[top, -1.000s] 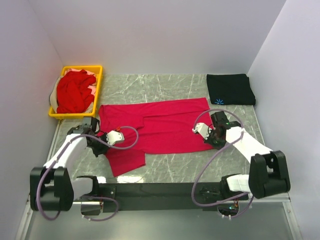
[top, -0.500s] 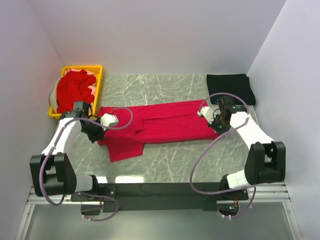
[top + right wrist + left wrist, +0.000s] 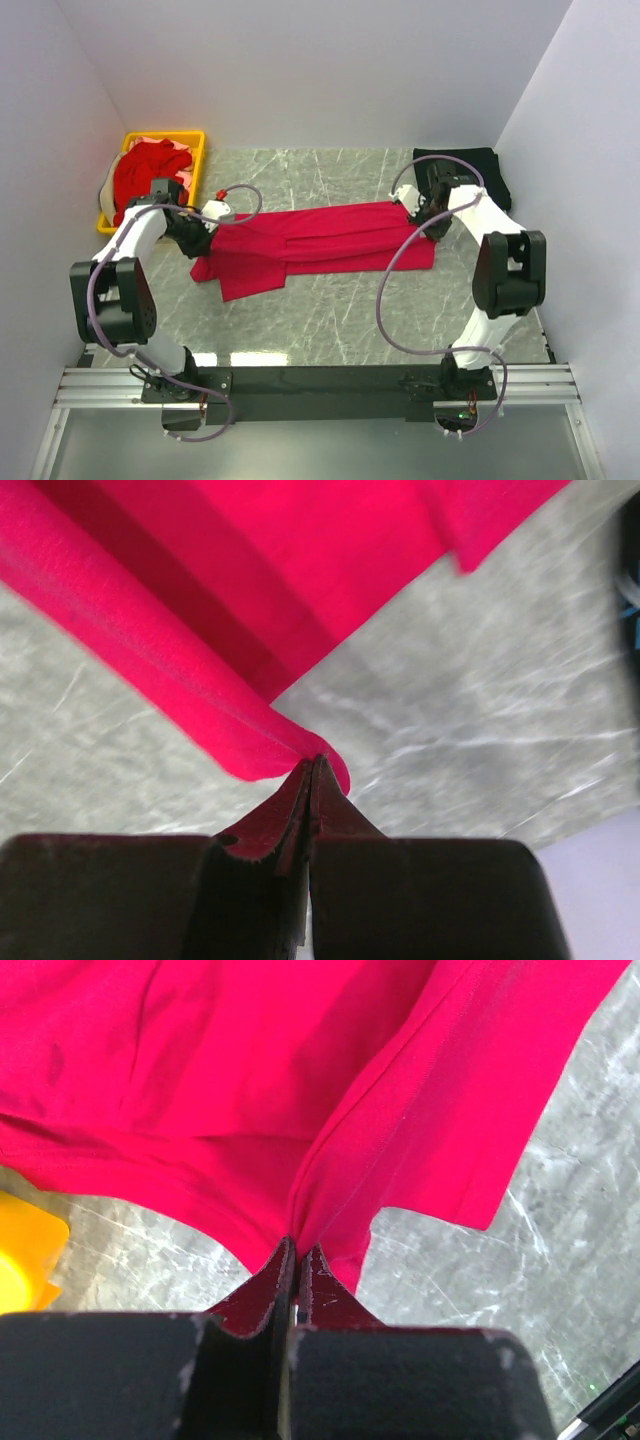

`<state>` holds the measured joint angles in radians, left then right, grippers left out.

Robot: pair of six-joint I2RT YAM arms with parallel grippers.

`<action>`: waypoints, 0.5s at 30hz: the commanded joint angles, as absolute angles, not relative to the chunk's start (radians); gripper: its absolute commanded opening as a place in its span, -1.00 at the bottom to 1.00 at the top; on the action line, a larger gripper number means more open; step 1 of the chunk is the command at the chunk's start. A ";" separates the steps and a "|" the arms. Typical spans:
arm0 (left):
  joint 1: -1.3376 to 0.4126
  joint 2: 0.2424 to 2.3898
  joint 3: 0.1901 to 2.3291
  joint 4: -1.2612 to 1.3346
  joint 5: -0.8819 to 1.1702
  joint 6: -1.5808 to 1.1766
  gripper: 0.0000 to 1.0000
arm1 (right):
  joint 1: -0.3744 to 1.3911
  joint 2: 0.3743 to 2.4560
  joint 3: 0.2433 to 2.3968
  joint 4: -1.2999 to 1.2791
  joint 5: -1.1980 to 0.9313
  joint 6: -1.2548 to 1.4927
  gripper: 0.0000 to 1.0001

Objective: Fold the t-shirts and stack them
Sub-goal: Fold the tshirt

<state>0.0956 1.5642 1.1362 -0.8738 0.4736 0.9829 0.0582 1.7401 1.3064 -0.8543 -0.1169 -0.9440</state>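
A bright red t-shirt (image 3: 320,240) lies across the middle of the marble table, folded lengthwise into a long band with a sleeve flap hanging toward the near left. My left gripper (image 3: 205,232) is shut on the shirt's left edge (image 3: 300,1230). My right gripper (image 3: 425,215) is shut on its right edge (image 3: 320,758), lifting a rolled fold (image 3: 180,680). A folded black t-shirt (image 3: 462,175) lies at the far right corner, partly behind the right arm. More red shirts (image 3: 150,185) are heaped in the basket.
A yellow plastic basket (image 3: 195,165) stands at the far left corner; its corner shows in the left wrist view (image 3: 25,1250). White walls close in the table on three sides. Purple cables loop over both arms.
Both grippers carried the shirt's near edge away from me toward the far edge, folding it into a narrower band. Both arms now reach farther back.
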 commanded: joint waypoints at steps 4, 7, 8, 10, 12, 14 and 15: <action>0.113 1.632 1.210 -0.847 0.497 0.956 -0.99 | 0.051 1.848 1.457 -0.879 -0.110 -0.950 -1.00; 0.115 1.657 1.212 -0.819 0.488 0.940 -0.99 | 0.052 1.896 1.488 -0.879 -0.109 -0.943 -1.00; 0.115 1.663 1.210 -0.813 0.486 0.940 -0.99 | 0.052 1.905 1.496 -0.877 -0.104 -0.942 -1.00; 0.117 1.683 1.206 -0.789 0.477 0.924 -0.99 | 0.054 1.931 1.494 -0.858 -0.094 -0.936 -1.00; 0.117 1.703 1.201 -0.772 0.485 0.898 -0.54 | 0.063 1.954 1.502 -0.828 -0.074 -0.905 -0.45; 0.120 1.697 1.198 -0.773 0.495 0.897 -0.23 | 0.064 1.950 1.506 -0.825 -0.078 -0.888 -0.19; 0.121 1.671 1.193 -0.775 0.509 0.899 -0.18 | 0.064 1.931 1.514 -0.816 -0.087 -0.876 0.08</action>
<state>0.1101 1.7020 1.1786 -0.7967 0.4736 0.9180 0.0593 1.9537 1.4586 -0.8482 -0.0978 -0.9077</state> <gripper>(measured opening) 0.364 0.441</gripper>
